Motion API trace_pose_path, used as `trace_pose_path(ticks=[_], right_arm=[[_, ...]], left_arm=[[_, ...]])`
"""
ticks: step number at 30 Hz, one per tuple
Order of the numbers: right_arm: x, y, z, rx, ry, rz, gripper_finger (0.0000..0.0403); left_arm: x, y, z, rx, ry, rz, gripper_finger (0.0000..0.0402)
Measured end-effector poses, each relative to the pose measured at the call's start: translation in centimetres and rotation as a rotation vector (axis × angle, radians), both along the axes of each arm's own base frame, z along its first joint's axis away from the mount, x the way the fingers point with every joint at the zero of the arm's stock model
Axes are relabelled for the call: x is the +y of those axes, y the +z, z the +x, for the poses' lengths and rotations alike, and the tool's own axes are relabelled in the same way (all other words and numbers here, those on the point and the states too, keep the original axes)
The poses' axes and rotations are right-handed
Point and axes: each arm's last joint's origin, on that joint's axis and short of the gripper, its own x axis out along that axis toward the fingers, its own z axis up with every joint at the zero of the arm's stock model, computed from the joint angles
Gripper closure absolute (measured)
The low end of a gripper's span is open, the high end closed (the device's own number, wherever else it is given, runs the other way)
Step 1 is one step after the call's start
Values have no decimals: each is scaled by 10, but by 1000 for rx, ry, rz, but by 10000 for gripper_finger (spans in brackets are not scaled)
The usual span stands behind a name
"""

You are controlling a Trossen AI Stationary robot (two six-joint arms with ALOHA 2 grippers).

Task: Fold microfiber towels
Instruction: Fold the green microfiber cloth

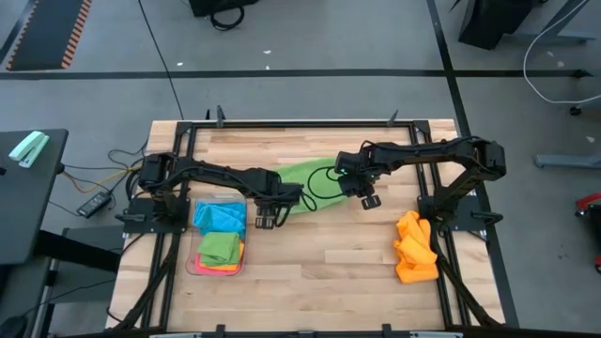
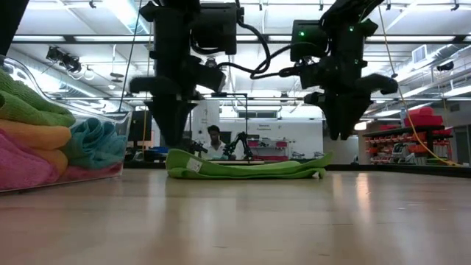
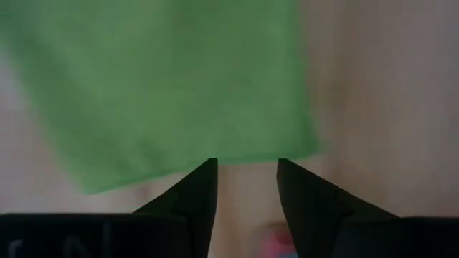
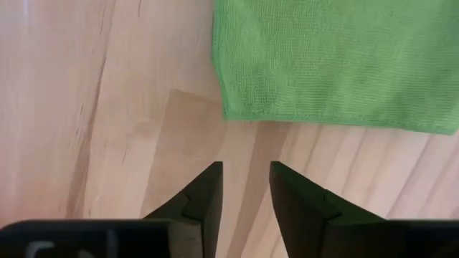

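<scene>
Both claws hung just off the green towel (image 1: 305, 180), fingers parted a little and gripping nothing. Left gripper (image 1: 267, 221) sat beside the towel's tray-side edge, right gripper (image 1: 370, 199) off its opposite edge. That towel lay flat on the table (image 1: 319, 272), with the clear tray (image 1: 218, 270) of folded towels (image 1: 220, 232) nearby.

Clear plastic tray (image 1: 193, 268), wooden table (image 1: 319, 263)
</scene>
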Motion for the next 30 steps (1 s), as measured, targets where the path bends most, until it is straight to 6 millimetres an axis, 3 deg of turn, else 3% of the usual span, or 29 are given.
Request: trace_pose_path(ticks=[4, 14, 21, 30], right_arm=[[-1, 8, 4, -26, -13, -1, 283], [-17, 3, 29, -429, -16, 126, 283], [-17, -21, 30, -630, 0, 124, 283], [-12, -53, 12, -662, -77, 158, 283]], left_arm=[[7, 1, 5, -51, 15, 164, 260], [32, -23, 1, -136, 156, 89, 286], [31, -34, -8, -88, 160, 38, 288], [24, -35, -7, -95, 170, -36, 291]])
